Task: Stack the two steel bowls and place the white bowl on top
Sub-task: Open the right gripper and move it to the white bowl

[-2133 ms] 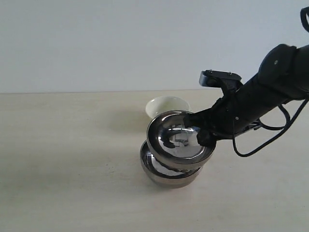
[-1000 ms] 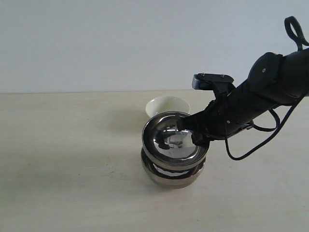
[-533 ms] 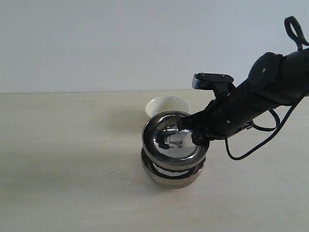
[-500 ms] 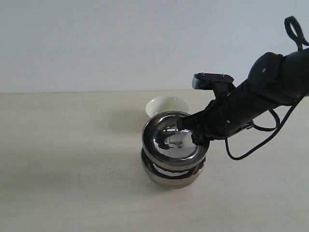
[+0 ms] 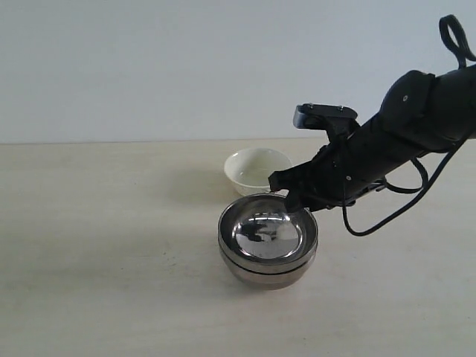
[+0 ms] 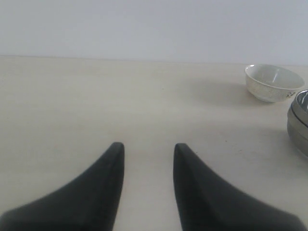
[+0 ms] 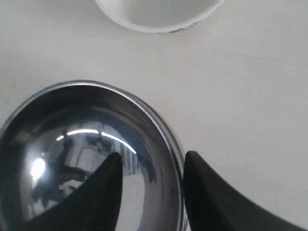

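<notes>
Nearest the exterior camera lies a bare stretch of the pale table point(image 5: 111, 297). Behind it stand the two steel bowls point(image 5: 268, 256), nested upright one inside the other near the middle of the table, their rims almost level. The upper bowl's mirror-bright inside point(image 5: 268, 234) faces up and holds nothing. Just above the far right edge of this stack hangs the right gripper point(image 5: 282, 192) on its black arm point(image 5: 401, 126), which reaches in from the right with a looped cable point(image 5: 387, 219) beneath it. In the right wrist view this gripper point(image 7: 153, 155) has its jaws parted to a middling width. One finger point(image 7: 103, 192) is over the bowl's hollow and the other point(image 7: 207, 197) is outside the rim, so the rim runs between them. It grips nothing. Farther back, just behind the stack and apart from it, the white bowl point(image 5: 258, 167) sits upright on the table, empty. Beyond it the table meets a plain pale wall point(image 5: 149, 67). The left gripper point(image 6: 148, 145) shows only in its own wrist view, well above bare table with its jaws apart and nothing between them. From there the white bowl point(image 6: 274, 83) and the edge of the steel stack point(image 6: 299, 125) stand well off to one side.
</notes>
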Controlling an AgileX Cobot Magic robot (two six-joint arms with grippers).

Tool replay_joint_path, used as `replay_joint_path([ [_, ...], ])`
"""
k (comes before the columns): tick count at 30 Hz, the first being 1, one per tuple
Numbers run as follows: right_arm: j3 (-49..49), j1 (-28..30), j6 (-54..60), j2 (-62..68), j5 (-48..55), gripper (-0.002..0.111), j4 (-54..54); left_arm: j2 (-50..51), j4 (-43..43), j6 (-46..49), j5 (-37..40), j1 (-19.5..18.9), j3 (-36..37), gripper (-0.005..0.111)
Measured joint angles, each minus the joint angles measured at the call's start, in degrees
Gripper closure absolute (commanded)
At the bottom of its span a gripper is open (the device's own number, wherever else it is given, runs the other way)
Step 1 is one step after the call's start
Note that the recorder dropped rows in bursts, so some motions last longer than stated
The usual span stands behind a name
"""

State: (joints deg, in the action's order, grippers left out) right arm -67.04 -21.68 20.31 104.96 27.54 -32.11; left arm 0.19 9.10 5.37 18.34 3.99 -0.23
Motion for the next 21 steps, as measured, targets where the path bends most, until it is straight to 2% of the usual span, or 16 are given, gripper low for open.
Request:
replay_joint_path([
  [7,-3.31,0.00,0.00,0.00,2.34,0.072,0.00,0.00,0.00,0.00,0.00,0.00,0.00,0.074],
  [16,-4.76,-0.04,-1.72,1.97,-10.90,0.072,0.00,0.00,0.00,0.00,0.00,0.00,0.00,0.074],
  [21,-11.20,-0.04,-2.30,9.38,-12.26,0.072,0.00,0.00,0.00,0.00,0.00,0.00,0.00,0.074],
])
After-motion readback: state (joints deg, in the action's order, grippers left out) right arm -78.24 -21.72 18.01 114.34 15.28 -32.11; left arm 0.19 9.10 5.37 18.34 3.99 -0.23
